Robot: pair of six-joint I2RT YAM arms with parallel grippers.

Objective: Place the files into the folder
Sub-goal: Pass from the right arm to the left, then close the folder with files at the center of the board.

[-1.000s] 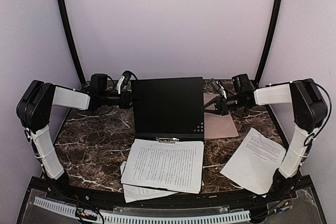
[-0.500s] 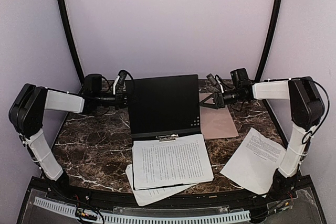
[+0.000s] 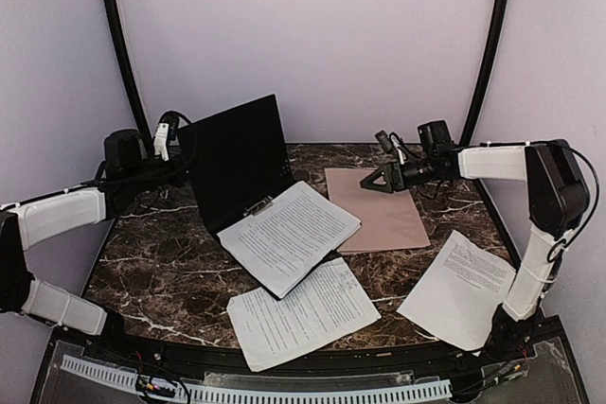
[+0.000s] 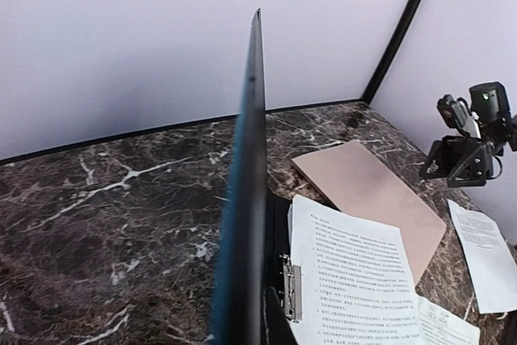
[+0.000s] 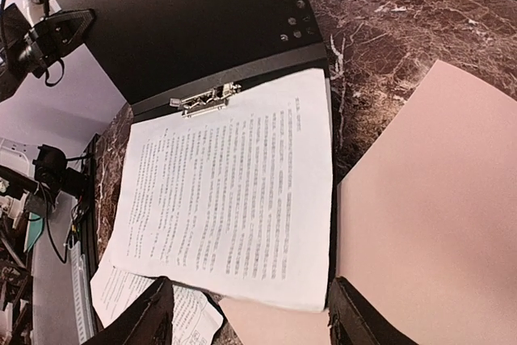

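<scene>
Near-left of the tan folder [image 3: 379, 210], the near sheet [image 3: 303, 314] lies skewed, and the right sheet [image 3: 464, 286] lies on its other side. The tan folder lies flat and closed, its long axis running near to far, now mostly uncovered and its inside hidden. Left of it, the clipped sheet [image 3: 289, 234] and the black folder [image 3: 237, 163] have swung leftward, the raised cover clenched by the left gripper [image 3: 182, 160]. At its far edge the right gripper [image 3: 365, 181] has released, jaws spread.

Pinkish-tan flat card folder [image 3: 383, 215], black-printed white paper sheets [image 3: 289, 234] and a black stiff cover [image 3: 241, 153] are contrasting with the white-veined dark-brown marble worktop [image 3: 161, 248].
</scene>
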